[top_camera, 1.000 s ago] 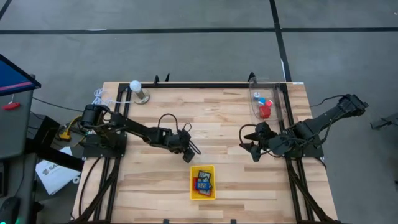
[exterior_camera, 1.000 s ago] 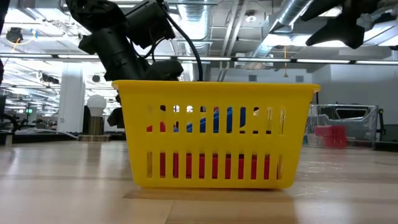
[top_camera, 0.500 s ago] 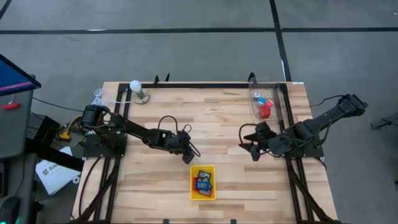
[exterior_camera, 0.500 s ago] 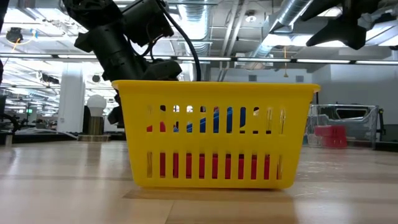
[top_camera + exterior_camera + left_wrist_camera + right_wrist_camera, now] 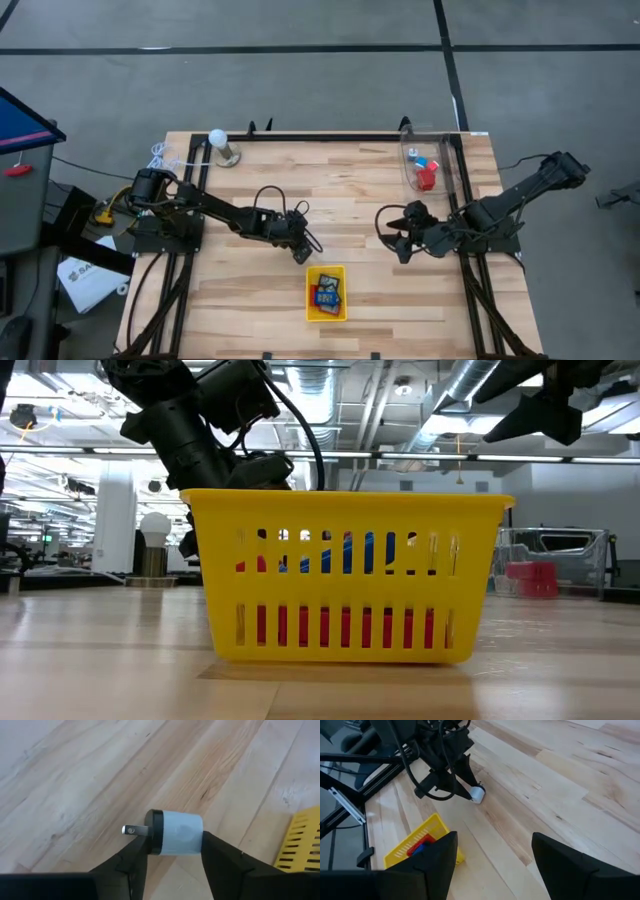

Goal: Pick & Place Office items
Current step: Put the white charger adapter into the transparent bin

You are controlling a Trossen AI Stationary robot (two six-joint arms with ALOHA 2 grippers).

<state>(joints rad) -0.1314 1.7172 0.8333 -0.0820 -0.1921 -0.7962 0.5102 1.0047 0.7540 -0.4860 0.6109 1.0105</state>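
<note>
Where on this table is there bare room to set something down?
Bare wood lies between the white ball on its stand and the clear bin, and along the front corners beside the yellow tray. Crowded: mid-table, where the left end effector grips a white charger plug and the right end effector hovers open.

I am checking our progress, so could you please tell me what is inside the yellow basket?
The yellow basket holds a small pile of office items, red, blue and dark pieces. What lies beneath the top ones is covered, so an exact count is not possible.
</note>
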